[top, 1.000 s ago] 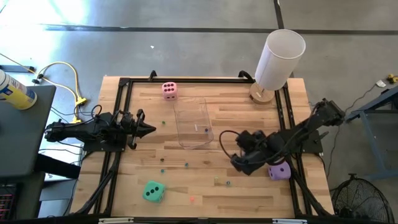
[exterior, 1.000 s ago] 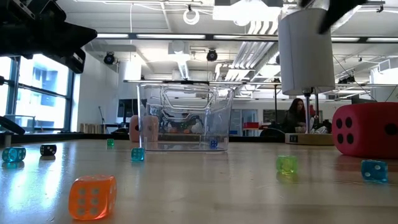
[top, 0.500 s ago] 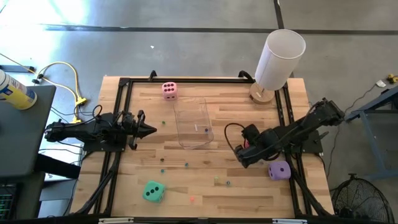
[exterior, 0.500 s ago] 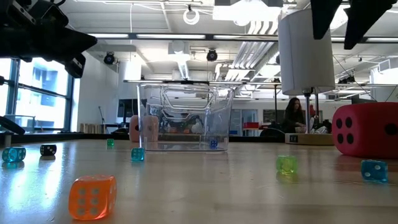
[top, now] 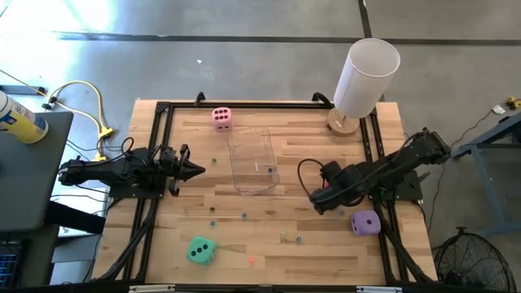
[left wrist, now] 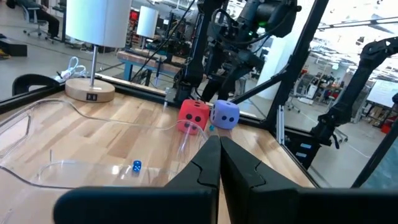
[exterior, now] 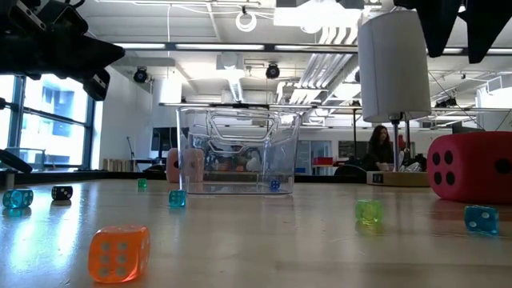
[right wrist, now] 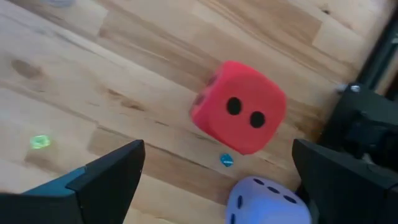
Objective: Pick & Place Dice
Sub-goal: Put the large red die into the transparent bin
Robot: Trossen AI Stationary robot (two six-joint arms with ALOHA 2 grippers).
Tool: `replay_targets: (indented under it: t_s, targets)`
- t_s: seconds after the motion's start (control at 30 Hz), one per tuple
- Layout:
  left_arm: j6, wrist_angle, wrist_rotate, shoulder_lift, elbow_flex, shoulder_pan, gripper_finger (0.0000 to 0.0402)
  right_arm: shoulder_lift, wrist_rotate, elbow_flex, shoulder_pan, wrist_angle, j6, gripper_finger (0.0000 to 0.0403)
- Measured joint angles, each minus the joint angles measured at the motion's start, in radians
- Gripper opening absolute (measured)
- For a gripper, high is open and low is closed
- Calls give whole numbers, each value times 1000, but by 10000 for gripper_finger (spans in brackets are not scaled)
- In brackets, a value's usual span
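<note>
Dice are spread over your wooden table [top: 269, 244]: the pink die [top: 221, 118] sits near the far edge beside the clear plastic bin [top: 253, 160], the green die [top: 200, 250] lies near the front left, and the purple die [top: 365, 223] rests at the right side. Your right gripper [right wrist: 217, 180] hangs above the red die [right wrist: 239, 115], fingers spread wide with nothing between them; the red die stands on the wood just beside the purple one, with a tiny blue bead [right wrist: 226, 160] near them. Your left gripper [top: 192, 170] waits at the left side, its fingers pressed together, pointing toward the bin.
</note>
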State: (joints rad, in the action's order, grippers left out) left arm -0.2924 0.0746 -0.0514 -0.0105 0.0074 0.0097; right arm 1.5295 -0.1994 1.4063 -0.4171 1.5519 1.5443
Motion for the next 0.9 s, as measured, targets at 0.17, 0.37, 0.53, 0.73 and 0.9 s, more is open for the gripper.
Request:
replay_targets:
  t_s: [0.17,0.37,0.53,0.73,0.9]
  targets:
    - [0,0,0,0,0,0,0,-19,-1,-2,0,16,12,400]
    - [0,0,-1,0,0,0,0,-100,26,-133,0,-13,39,400]
    - [0,0,0,0,0,0,0,-172,-1,-254,1,-152,66,400]
    - [0,0,-1,0,0,0,0,-193,19,-362,1,-241,17,400]
    - [-9,0,0,0,0,0,0,-193,24,-400,1,-254,48,400]
